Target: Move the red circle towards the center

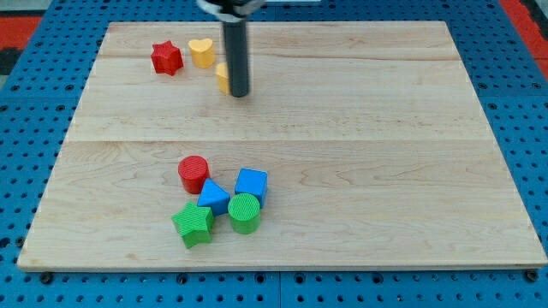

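My tip (239,93) rests at the back, just left of centre, touching a partly hidden yellow block (222,77). The red circle (193,174) sits well apart, nearer. The rod carries no jaws.

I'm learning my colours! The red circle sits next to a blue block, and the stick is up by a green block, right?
Almost. In the camera view the red circle does sit beside a blue block, but my tip is by a yellow block, not a green one.
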You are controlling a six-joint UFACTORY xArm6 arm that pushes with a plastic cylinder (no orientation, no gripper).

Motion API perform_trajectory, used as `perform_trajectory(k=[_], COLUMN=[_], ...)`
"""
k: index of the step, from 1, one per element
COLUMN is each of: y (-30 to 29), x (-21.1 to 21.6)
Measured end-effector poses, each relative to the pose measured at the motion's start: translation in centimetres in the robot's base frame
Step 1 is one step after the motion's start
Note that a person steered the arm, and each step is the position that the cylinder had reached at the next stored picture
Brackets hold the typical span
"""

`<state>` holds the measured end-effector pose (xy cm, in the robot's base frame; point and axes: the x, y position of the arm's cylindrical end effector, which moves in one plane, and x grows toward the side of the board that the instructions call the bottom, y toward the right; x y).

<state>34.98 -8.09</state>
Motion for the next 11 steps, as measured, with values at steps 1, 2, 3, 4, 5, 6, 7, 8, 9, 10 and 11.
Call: perform_trajectory(k=[1, 2, 3, 4, 5, 6, 7, 8, 9, 10, 11], y=[-1.2, -6.1, -10.7, -11.2, -9.1, -5.7, -3.7, -0.2, 3.6, 6.7, 6.7], x=[1.6, 5.5, 10.6, 14.0, 17.5, 17.9, 16.0, 15.6, 15.6, 15.6, 15.5])
